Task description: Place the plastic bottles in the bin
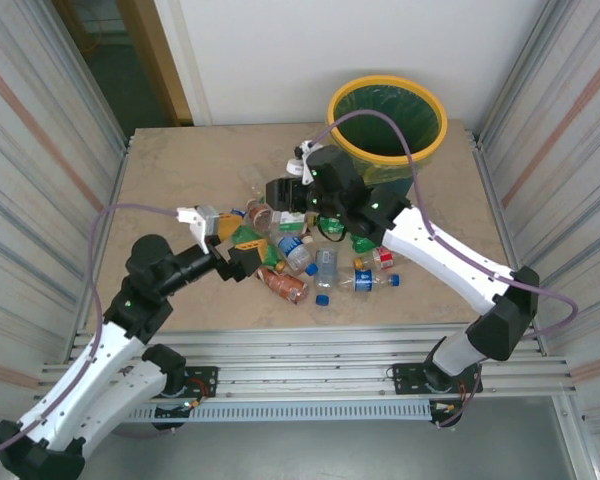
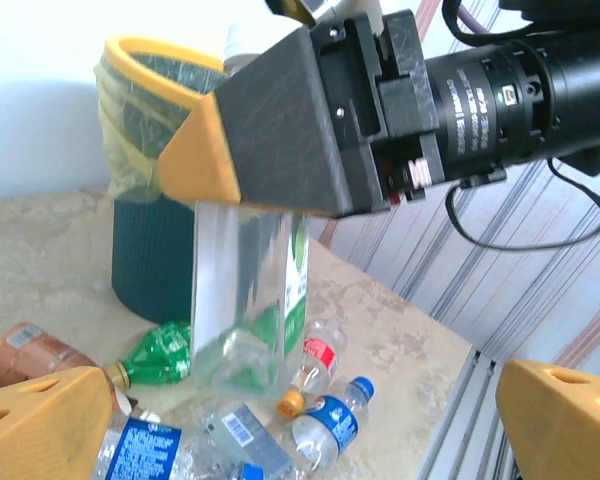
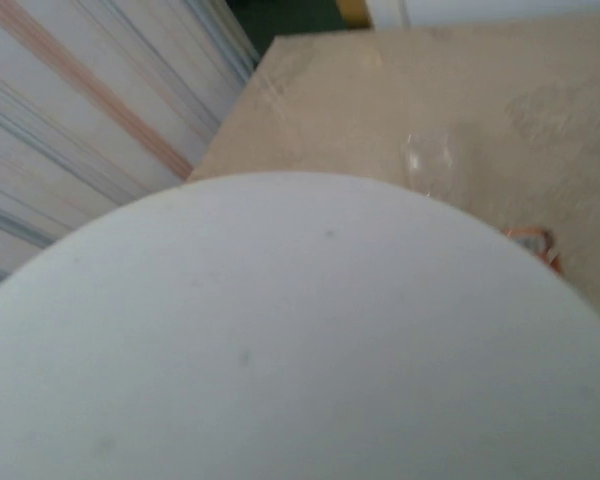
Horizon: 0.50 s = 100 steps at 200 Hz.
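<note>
right gripper (image 2: pixel 242 175): closed on a clear bottle (image 2: pixel 245 290) near its top, body hanging down, off the table (image 1: pixel 180 180).
left gripper (image 1: pixel 240 247): fingers wide, holding nothing, raised at the left edge of the pile (image 1: pixel 320 265).
bin (image 1: pixel 441 125): far right of table, behind the pile, near the right gripper.
step: likely the carry to the bin, bottle not yet over the rim.
risk 1: bottle slips, since smooth thin plastic held high can swing on the move.
risk 2: bottle base clips rim or liner if carried too low.
risk 3: arms close over the pile, could bump.
</note>
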Each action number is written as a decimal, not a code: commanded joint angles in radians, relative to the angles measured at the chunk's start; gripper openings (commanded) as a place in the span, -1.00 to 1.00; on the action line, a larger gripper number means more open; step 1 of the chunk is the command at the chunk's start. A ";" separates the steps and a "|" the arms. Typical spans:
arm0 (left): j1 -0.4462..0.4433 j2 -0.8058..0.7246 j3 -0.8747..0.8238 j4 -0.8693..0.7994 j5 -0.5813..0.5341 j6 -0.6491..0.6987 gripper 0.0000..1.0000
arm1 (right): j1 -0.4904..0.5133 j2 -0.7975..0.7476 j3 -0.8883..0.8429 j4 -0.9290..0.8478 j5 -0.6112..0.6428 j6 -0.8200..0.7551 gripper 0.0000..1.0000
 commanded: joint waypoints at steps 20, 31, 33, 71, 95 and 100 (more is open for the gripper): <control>-0.009 -0.075 -0.037 0.024 -0.045 0.050 0.97 | -0.024 -0.104 0.140 -0.011 0.104 -0.199 -0.67; -0.009 -0.077 -0.038 0.017 -0.054 0.053 0.98 | -0.044 -0.117 0.164 -0.002 0.120 -0.231 -0.67; -0.009 -0.077 -0.038 0.016 -0.055 0.053 0.97 | -0.048 -0.119 0.168 0.000 0.125 -0.236 -0.67; -0.009 -0.070 -0.037 -0.006 -0.085 0.053 0.98 | -0.186 -0.118 0.251 0.025 0.115 -0.269 -0.67; -0.009 -0.073 -0.038 -0.025 -0.138 0.048 0.98 | -0.288 -0.089 0.302 0.020 0.085 -0.261 -0.65; -0.010 -0.073 -0.038 -0.029 -0.149 0.047 0.98 | -0.307 -0.080 0.306 0.020 0.079 -0.260 -0.65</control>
